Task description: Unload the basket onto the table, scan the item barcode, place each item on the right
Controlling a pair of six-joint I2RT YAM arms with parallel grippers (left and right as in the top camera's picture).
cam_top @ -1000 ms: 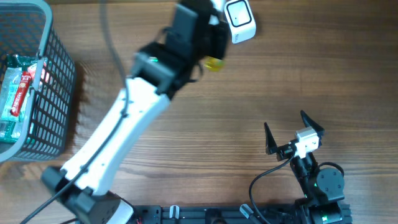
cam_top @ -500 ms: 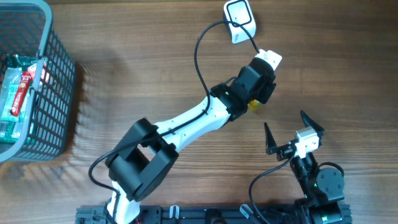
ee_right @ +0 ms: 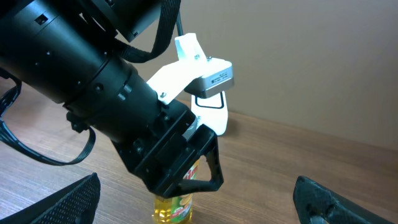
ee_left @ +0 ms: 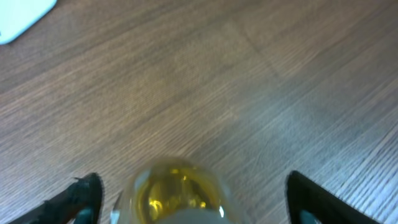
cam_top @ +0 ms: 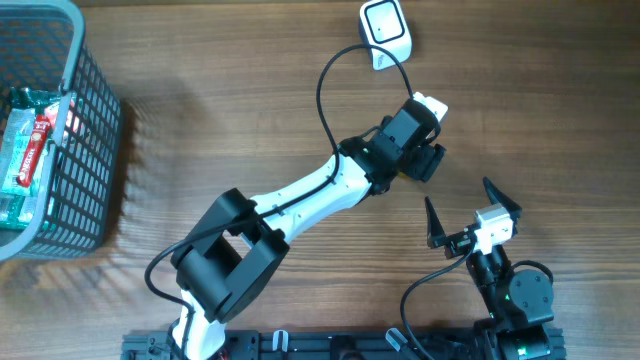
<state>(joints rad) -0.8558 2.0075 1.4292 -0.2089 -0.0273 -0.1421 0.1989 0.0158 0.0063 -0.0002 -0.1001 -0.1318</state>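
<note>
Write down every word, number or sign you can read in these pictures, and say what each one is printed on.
Nothing can be read for certain.
Label on the bottle: coloured print, too blurred to read.
Grey camera module: small print, too small to read.
Packets in the basket: print too small to read.

You have the bottle (ee_left: 177,196) standing on the surface (cam_top: 250,100) directly under the left claw (ee_left: 194,188), between its two fingers with a gap on either side. The scanner (cam_top: 385,30) lies beyond that claw, toward the far edge of the surface and apart from it. The right claw (cam_top: 457,192) sits near the left claw, to its right and closer to the arm bases. Far off to the left claw's left, at the surface's edge, stands the basket (cam_top: 95,130), with packets (cam_top: 30,150) lying in it.
</note>
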